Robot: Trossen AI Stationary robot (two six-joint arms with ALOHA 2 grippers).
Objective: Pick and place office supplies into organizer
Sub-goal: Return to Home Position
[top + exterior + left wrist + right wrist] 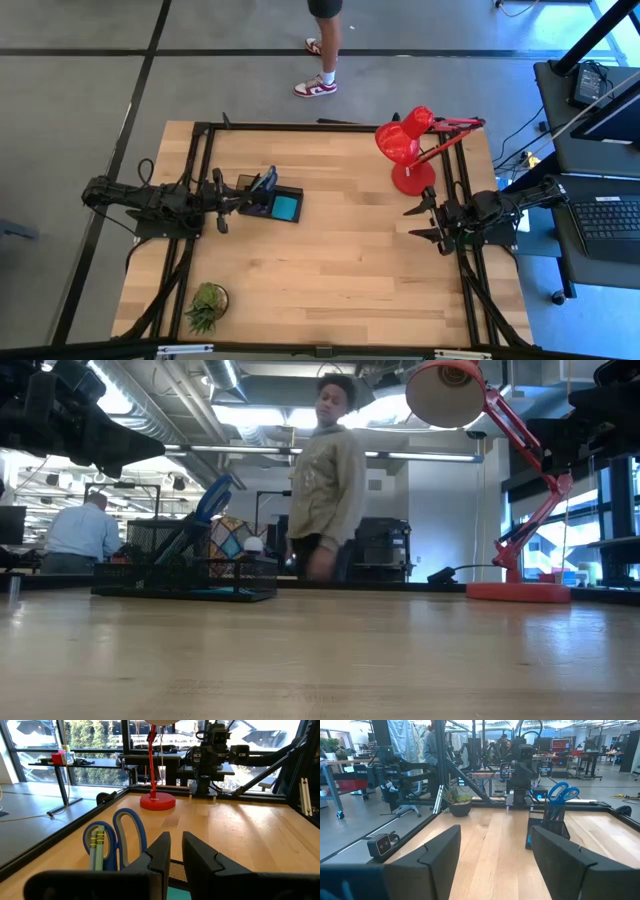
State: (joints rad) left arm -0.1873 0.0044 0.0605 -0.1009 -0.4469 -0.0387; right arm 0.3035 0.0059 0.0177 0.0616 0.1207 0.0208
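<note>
Both arms well above table, reaching inward.
Left gripper (222,203) beside organizer (287,207), jaws narrowly parted, empty; scissors (120,837) upright inside. Right gripper (428,222) near lamp (410,150), jaws wide, empty.

Organizer (272,203): 1
Scissors (120,837): 1 pair
Sticky-note pad (286,208): 1
Pencils (98,851): 2
Desk lamp (412,148): 1
Potted plant (207,305): 1
Robot arms: 2
</note>
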